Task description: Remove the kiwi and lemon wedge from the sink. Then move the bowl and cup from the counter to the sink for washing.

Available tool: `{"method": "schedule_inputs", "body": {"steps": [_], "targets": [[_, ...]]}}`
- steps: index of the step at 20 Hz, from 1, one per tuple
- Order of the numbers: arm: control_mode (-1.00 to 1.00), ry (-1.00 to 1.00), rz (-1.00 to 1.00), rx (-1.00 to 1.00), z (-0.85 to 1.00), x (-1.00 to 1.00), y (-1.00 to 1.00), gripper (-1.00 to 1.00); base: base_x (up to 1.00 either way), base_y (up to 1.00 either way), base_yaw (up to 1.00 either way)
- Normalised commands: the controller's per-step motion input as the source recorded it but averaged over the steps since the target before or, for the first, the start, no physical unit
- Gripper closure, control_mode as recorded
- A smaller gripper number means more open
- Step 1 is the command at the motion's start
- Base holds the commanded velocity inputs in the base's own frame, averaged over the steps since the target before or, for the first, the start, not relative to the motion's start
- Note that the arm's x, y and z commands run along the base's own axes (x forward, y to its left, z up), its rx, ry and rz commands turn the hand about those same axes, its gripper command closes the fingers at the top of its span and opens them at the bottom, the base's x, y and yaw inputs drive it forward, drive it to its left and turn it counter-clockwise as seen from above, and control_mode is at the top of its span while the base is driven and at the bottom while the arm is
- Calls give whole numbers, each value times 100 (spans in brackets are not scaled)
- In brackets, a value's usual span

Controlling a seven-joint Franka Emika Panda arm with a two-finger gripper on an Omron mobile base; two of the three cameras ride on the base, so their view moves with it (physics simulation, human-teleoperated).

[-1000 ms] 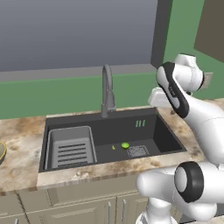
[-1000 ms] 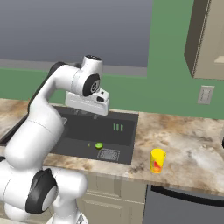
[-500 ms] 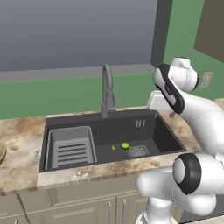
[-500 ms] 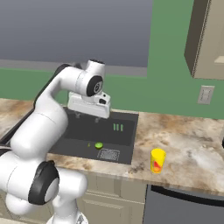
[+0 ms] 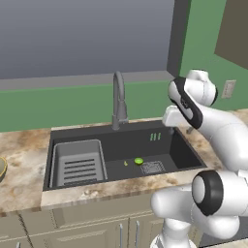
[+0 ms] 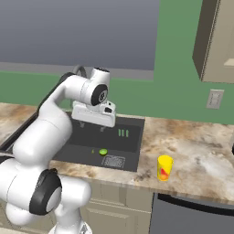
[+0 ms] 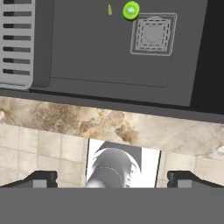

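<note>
Beside the square drain (image 5: 153,167), just to its left on the floor of the sink (image 5: 121,145), we see the kiwi (image 5: 139,161) in the left base view, with the lemon wedge (image 5: 126,163) a little further left, apart from it. Our gripper (image 5: 175,116) hangs well above the drain, over the basin's front edge, so the kiwi lies below it and farther toward the back. The bowl (image 5: 2,167) peeks in at the far left on the counter (image 5: 24,160), well away from the drain.

Left of the drain (image 6: 113,161) in the right base view, the kiwi (image 6: 103,151) sits just beside the grate and the lemon wedge (image 6: 93,151) next to it on the far side. Our gripper (image 6: 93,125) hovers above them, nearer the sink's front edge. The cup (image 6: 164,168) stands on the counter to the right of the drain, outside the basin.

Left of the drain (image 7: 152,34) in the hand view, the kiwi (image 7: 131,10) lies close to the top edge, and the lemon wedge (image 7: 110,9) beyond it, its long axis running up and down the picture. Our two fingertips (image 7: 41,178) stand spread wide with nothing between them, so the claw is open and empty. We judge that the coming move is a descent toward the kiwi, just left of the drain.
</note>
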Motion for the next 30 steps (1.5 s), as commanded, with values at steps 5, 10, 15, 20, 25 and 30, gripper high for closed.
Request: {"method": "schedule_inputs", "body": {"steps": [5,10,15,20,25,30], "targets": [[-100,-8,5,0,-23,1,0,-100,0,0,0],[-100,-11,5,0,-24,5,0,-100,0,0,0],[-100,-14,5,0,-21,5,0,-100,0,0,0],[-100,-10,3,0,-20,8,0,-100,0,0,0],[-100,-9,2,0,-20,10,0,-100,0,0,0],[-100,-8,0,0,-20,14,0,-100,0,0,0]]}}
